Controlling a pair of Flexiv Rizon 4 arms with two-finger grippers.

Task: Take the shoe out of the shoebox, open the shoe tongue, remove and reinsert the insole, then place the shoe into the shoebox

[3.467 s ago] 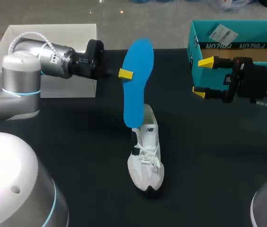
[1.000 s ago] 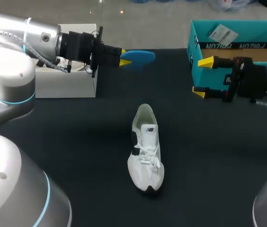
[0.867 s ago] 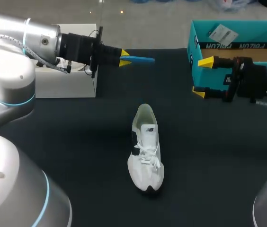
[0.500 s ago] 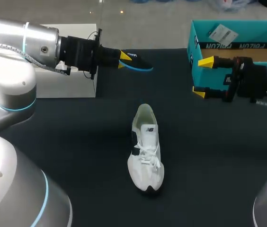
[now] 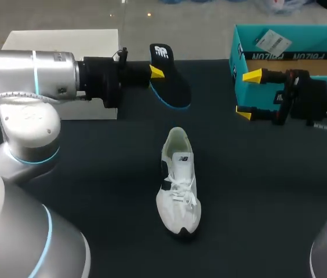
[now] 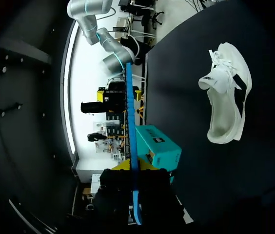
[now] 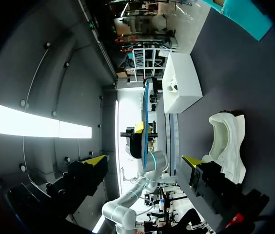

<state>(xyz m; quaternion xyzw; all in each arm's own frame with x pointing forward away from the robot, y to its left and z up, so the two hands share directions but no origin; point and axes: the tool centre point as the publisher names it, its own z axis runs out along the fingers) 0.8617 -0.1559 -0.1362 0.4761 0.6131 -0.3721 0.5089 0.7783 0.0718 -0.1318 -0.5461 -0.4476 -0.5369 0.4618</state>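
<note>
A white shoe [image 5: 179, 182] lies on the black table, toe toward me, its opening facing the far side. My left gripper [image 5: 156, 72] is shut on the insole [image 5: 170, 81], held in the air beyond the shoe with its black face and blue rim showing. In the left wrist view the insole [image 6: 130, 112] runs edge-on between the fingers of the left gripper [image 6: 132, 166], with the shoe [image 6: 225, 107] off to one side. My right gripper [image 5: 248, 94] hangs open and empty in front of the teal shoebox [image 5: 239, 43]. The right wrist view shows the right gripper [image 7: 145, 161], the shoe [image 7: 227, 141] and the insole [image 7: 146, 112].
A white box [image 5: 59, 40] stands at the back left behind my left arm, also seen as the white box [image 7: 181, 83] in the right wrist view. The teal shoebox [image 6: 157, 151] shows beyond the left gripper. Black table surface lies around the shoe.
The left gripper has turned the insole from lying edge-on to showing its black face, and the arm has shifted a little higher. The right arm and shoe are unmoved.
</note>
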